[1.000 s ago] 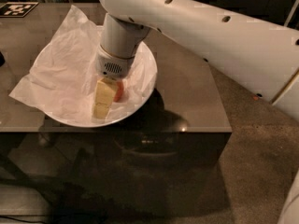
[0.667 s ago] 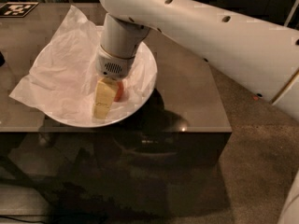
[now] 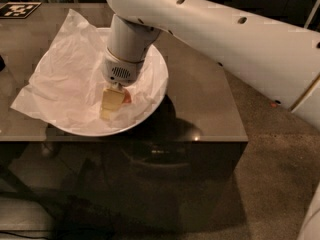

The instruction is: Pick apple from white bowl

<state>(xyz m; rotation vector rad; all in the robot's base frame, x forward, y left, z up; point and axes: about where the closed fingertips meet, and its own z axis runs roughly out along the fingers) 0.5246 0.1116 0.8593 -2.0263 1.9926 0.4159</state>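
The white bowl [image 3: 161,72] sits on the left part of a dark table [image 3: 200,99], lined with crumpled white tissue paper [image 3: 65,79] that spills over its left rim. My gripper [image 3: 112,103] reaches down into the bowl's right half from the white arm above. Only a small red-orange patch of the apple [image 3: 127,98] shows, right beside the gripper's yellowish tip and touching or nearly touching it. The rest of the apple is hidden behind the gripper.
The big white arm [image 3: 225,39] crosses the upper right of the view over the table. A black-and-white marker tag [image 3: 17,9] lies at the table's far left corner. The table's front edge is just below the bowl. Speckled floor [image 3: 280,174] lies to the right.
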